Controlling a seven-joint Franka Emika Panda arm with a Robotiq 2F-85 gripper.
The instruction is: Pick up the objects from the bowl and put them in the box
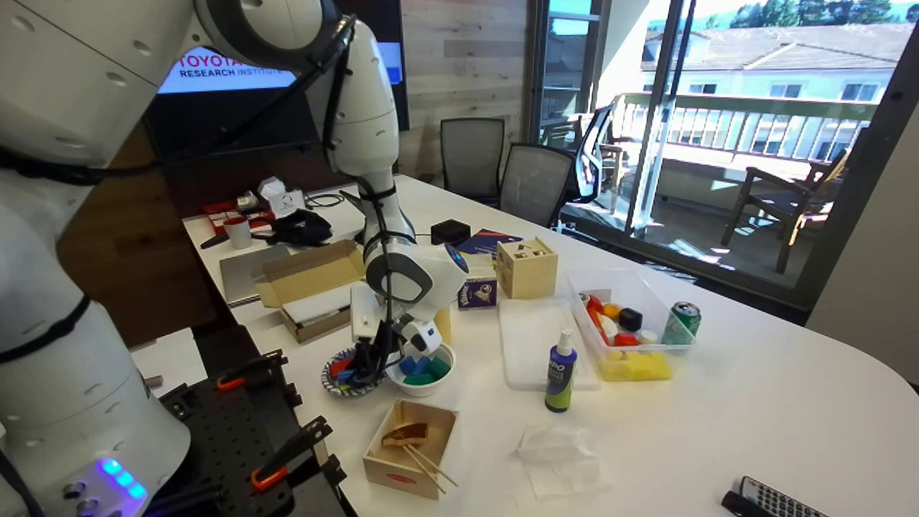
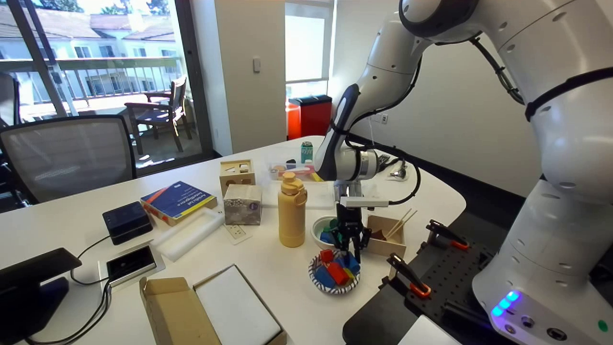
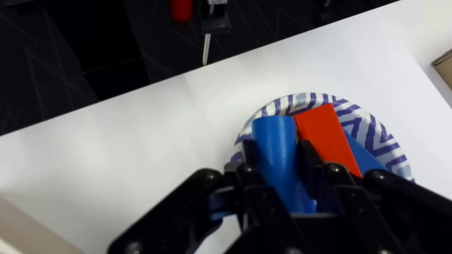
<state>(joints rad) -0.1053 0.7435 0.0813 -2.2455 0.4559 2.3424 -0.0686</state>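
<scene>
The patterned bowl (image 2: 330, 289) holds several small pieces, among them a red piece (image 3: 328, 137) and a blue piece (image 2: 324, 276). My gripper (image 3: 277, 151) is at this bowl, its fingers shut on a rounded blue piece (image 3: 274, 132). In an exterior view the gripper (image 2: 353, 247) reaches down over the bowl's rim. A white bowl (image 1: 422, 390) with blue and green pieces (image 1: 418, 378) stands beside it, partly hidden by the gripper in an exterior view. The light tan wooden box (image 1: 384, 470) is close by and holds a brown piece (image 1: 406, 435) and thin sticks.
A yellow bottle (image 2: 292, 215) stands near the white bowl. A flat brown cardboard box (image 1: 316, 269), a tissue box (image 1: 477, 293), a wooden cube with holes (image 1: 528, 273), a spray bottle (image 1: 560, 377) and a clear bin (image 1: 639, 294) stand around. The table edge (image 3: 197, 68) lies near the patterned bowl.
</scene>
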